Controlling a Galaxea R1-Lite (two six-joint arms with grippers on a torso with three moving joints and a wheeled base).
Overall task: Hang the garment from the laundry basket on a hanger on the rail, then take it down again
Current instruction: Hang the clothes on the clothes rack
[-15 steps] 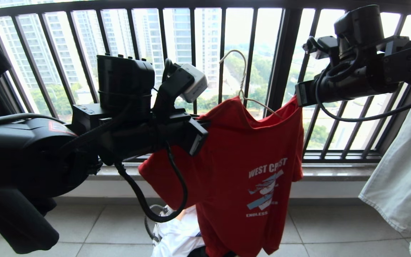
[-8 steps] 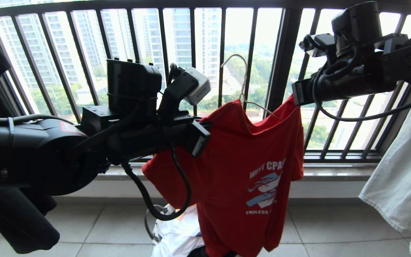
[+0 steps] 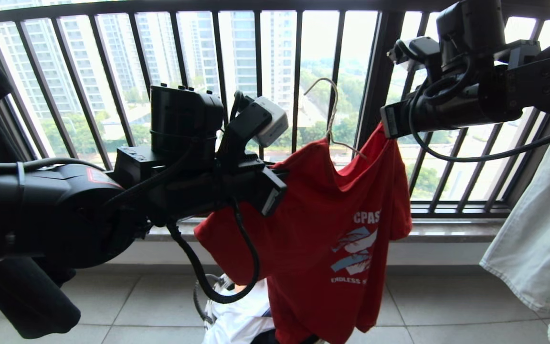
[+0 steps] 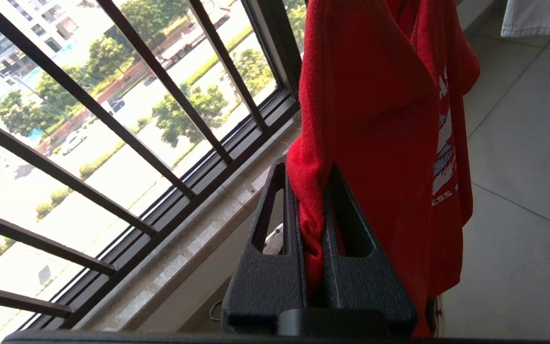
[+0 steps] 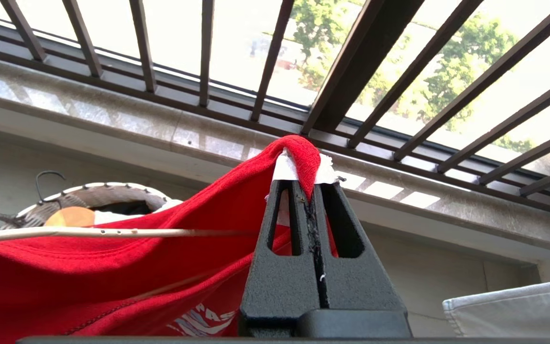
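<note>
1. A black barred window railing fills the background.
2. The red T-shirt hangs in mid-air before the railing, stretched between both arms.
3. The left gripper has its fingers pinched tight on a fold of one shoulder.
4. The right gripper is clamped on the other shoulder.
5. The white wire hanger sits in the collar, hook upward, on no rail.
6. The laundry basket stands on the floor below.
</note>
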